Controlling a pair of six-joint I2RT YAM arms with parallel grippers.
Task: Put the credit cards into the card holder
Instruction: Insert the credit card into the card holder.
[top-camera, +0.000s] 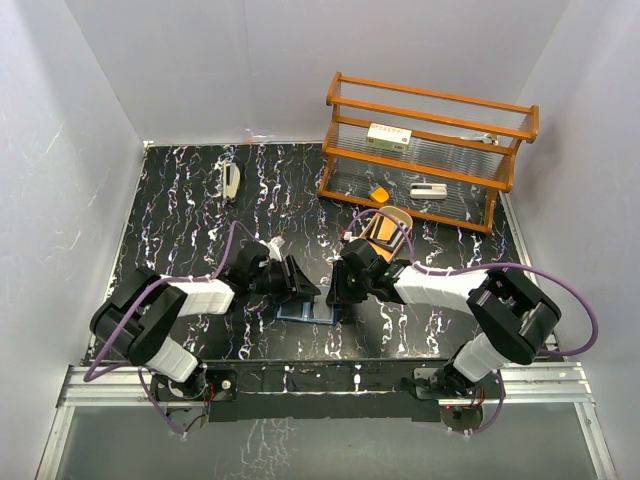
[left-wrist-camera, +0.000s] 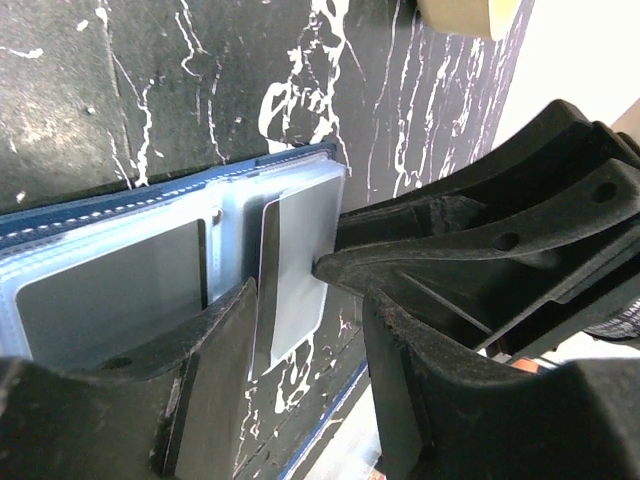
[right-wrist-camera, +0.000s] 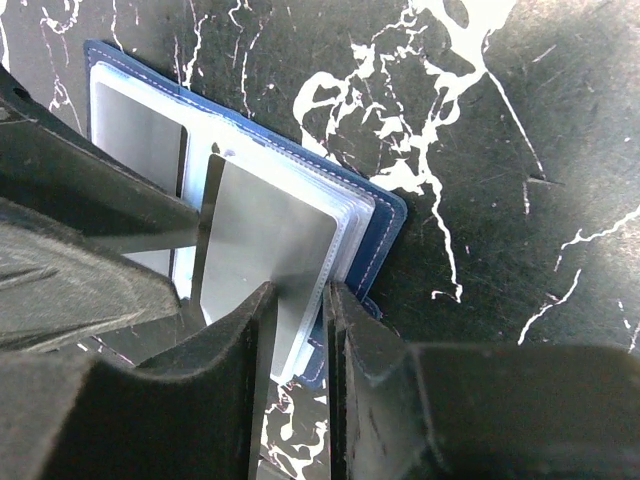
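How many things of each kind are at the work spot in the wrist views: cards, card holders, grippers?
Grey cards: 2, the sleeved card and the card in the holder's right pocket, next to the right gripper
Card holder: 1, lying open
Grippers: 2, counting the left gripper
Total: 5

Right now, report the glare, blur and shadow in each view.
Top external: even light, sharp, the card holder small and half hidden. Left wrist: its own fingers dark and soft up close, top right corner blown out white. Right wrist: the grey card shows a dull sheen, white veins on the table crisp.
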